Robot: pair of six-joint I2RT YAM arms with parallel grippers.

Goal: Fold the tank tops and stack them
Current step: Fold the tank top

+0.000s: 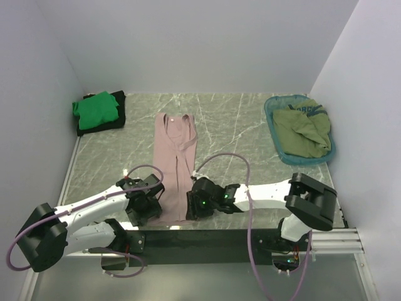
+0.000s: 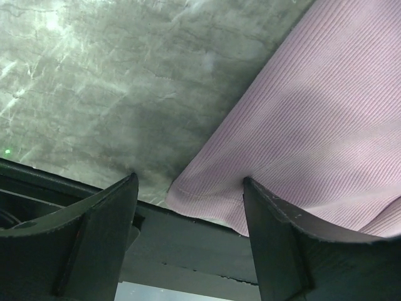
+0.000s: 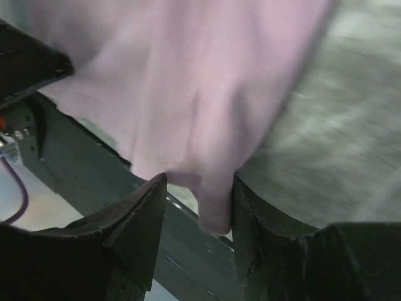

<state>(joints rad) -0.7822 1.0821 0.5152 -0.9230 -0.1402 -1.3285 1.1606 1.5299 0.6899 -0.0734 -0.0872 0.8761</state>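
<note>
I see left claw (image 2: pixel 191 182) wide open at pink tank top (image 2: pixel 313 125) near hem; right claw (image 3: pixel 200 179) half-closed around hem, grip unclear.

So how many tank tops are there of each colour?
pink top: 1
bright green top: 1
black top: 1
olive green top: 1
Total: 4 tops
</note>
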